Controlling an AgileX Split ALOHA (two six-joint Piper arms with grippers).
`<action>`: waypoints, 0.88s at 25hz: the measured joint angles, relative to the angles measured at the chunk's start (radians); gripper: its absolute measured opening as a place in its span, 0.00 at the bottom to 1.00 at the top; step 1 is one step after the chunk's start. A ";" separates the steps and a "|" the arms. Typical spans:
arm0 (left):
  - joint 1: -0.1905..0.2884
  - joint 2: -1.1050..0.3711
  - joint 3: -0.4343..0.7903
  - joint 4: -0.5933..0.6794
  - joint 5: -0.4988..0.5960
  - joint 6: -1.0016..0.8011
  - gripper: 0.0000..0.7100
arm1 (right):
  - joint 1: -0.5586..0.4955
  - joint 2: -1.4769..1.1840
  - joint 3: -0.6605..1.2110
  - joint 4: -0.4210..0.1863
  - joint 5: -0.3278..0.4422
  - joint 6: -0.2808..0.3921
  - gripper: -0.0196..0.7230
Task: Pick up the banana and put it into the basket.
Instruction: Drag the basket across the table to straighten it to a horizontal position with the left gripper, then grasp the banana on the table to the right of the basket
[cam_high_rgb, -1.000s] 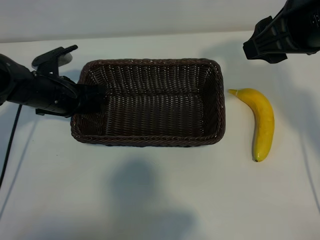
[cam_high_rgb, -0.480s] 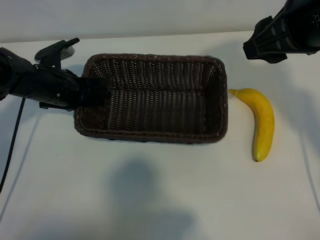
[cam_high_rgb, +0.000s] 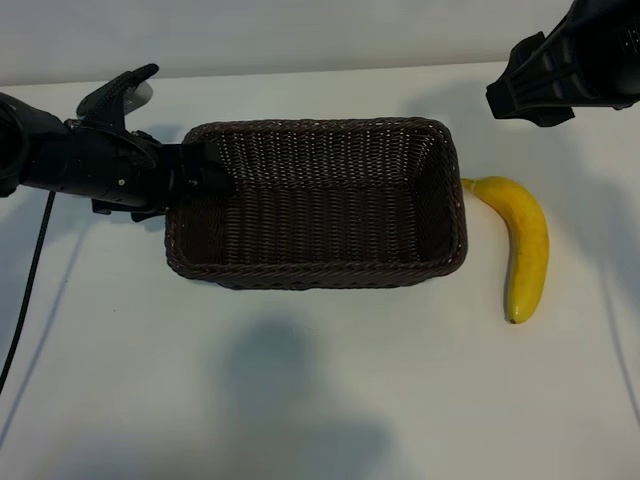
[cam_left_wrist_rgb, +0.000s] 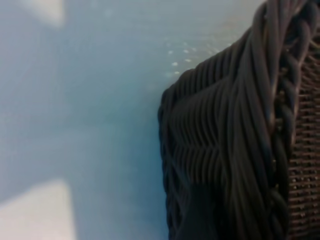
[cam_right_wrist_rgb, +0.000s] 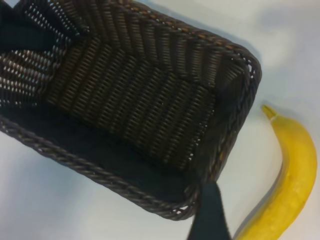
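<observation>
The basket (cam_high_rgb: 315, 203) has slid across the bench (cam_high_rgb: 300, 400) toward the banana (cam_high_rgb: 524, 245) over the last second, so its right end now almost touches the stem tip. The left gripper (cam_high_rgb: 205, 170) stays at the basket's left end wall; whether its fingers are parted or still clamp the rim, I cannot tell. The right gripper (cam_high_rgb: 545, 85) has not moved: it hangs above the banana with its fingers apart, holding nothing. The banana is still on the bench, outside the basket, so I judge the pick has not yet begun.
</observation>
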 joint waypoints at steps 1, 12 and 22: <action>0.000 -0.010 0.000 0.002 0.005 0.000 0.87 | 0.000 0.000 0.000 0.001 0.000 0.000 0.75; 0.000 -0.154 0.000 0.169 0.074 -0.109 0.87 | 0.000 0.000 0.000 0.001 0.008 0.000 0.75; 0.000 -0.283 0.000 0.333 0.209 -0.203 0.86 | 0.000 0.000 0.000 0.001 0.009 0.000 0.75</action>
